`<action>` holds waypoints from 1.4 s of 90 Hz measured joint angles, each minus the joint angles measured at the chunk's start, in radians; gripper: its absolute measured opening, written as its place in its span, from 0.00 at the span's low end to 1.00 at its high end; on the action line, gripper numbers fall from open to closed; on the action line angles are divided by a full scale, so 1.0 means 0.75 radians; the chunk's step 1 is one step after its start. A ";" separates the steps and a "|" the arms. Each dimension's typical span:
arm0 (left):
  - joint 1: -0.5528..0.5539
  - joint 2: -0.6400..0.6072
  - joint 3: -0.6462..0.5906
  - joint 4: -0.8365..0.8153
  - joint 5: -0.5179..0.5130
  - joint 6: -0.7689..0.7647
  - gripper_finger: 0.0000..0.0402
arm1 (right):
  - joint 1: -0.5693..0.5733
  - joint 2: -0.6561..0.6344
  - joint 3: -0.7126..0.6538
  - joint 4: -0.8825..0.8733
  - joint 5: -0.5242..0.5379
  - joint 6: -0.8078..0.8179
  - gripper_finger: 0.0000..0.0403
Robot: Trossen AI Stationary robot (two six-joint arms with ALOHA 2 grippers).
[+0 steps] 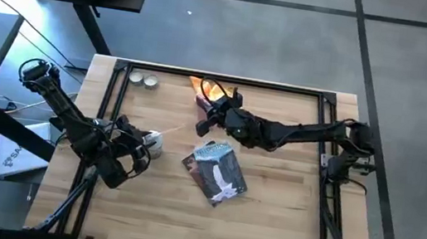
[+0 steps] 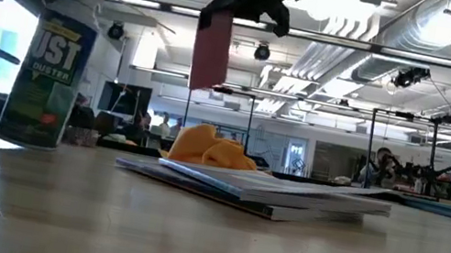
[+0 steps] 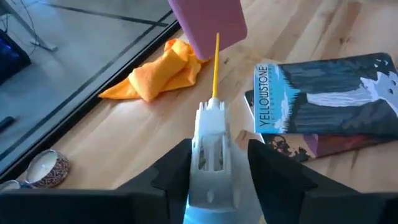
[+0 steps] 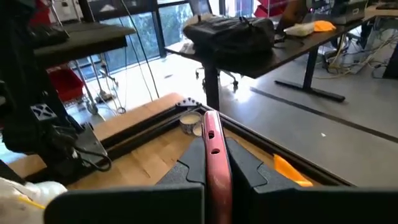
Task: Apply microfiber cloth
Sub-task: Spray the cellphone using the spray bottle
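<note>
The cloth [image 1: 203, 90] lies crumpled on the desk [image 1: 283, 221] at its far edge. Right tool [image 4: 213, 163] pinches a pink phone [image 4: 212, 155] above it. Left tool [image 3: 214, 163] clamps a duster can [image 3: 211, 146]. Lower the phone squarely onto the cloth; avoid the book [image 1: 216, 171].

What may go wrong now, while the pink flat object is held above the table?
The right hand holds the pink flat object in the air; it may slip and drop. The straw of the duster can in the left hand points close at it and may bump it.
</note>
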 joint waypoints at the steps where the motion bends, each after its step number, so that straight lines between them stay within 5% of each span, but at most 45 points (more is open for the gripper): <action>1: 0.001 0.000 0.000 0.000 0.000 -0.003 0.35 | 0.000 0.000 0.000 -0.001 -0.001 0.000 0.00; 62: 0.096 -0.079 0.000 -0.092 -0.005 0.042 0.35 | 0.000 0.001 0.000 0.051 -0.103 -0.073 0.00; 97: 0.099 -0.392 0.000 -0.036 -0.013 0.169 0.35 | -0.050 0.001 0.000 0.060 -0.214 -0.073 0.00; 112: 0.180 -0.551 0.000 -0.015 0.167 0.274 0.35 | -0.062 0.001 0.000 0.106 -0.232 -0.105 0.00; 126: 0.272 -0.611 0.000 0.236 0.415 0.774 0.31 | -0.064 0.001 0.000 0.188 -0.242 -0.165 0.00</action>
